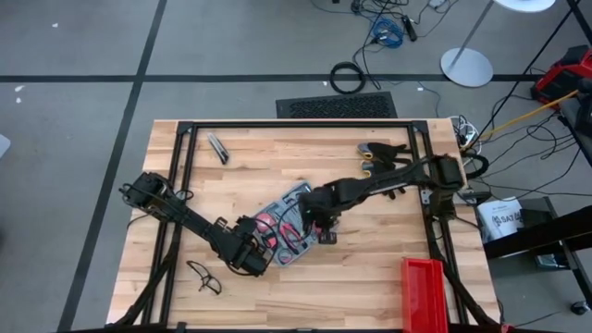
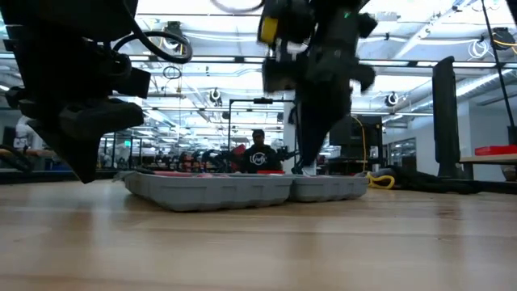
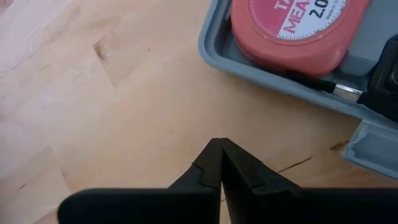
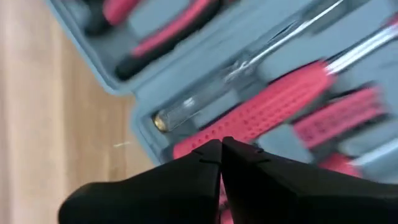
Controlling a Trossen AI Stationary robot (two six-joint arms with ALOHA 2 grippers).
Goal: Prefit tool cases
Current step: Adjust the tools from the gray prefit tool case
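The tool case (image 1: pixel 289 225) lies open and flat near the middle of the wooden worktop (image 1: pixel 370 268), with both pincers at it. The left pincer (image 3: pixel 220 144) is clenched with nothing between its tips; it hangs low over bare wood just outside the case's edge, and right ahead of it, inside the grey tray, sits a round red tape measure (image 3: pixel 292 31). The right pincer (image 4: pixel 221 145) is also clenched and empty, poised directly above the tray's other half, where red-handled screwdrivers (image 4: pixel 267 106) lie side by side in their moulded slots; whether its tips touch the handle beneath them cannot be told. From above, the left pincer (image 1: pixel 250 254) stands at the near-left corner of the case and the right pincer (image 1: pixel 319 217) over its far-right part, the two close together with the case between and under them. Well off from the left pincer, toward the front edge of the worktop, lie dark-rimmed glasses (image 1: pixel 205 276); a red bin (image 1: pixel 425 291) stands at the front right corner, far from either pincer. Across the worktop at table height, a person (image 2: pixel 258 153) shows in the room behind the case (image 2: pixel 242 187).
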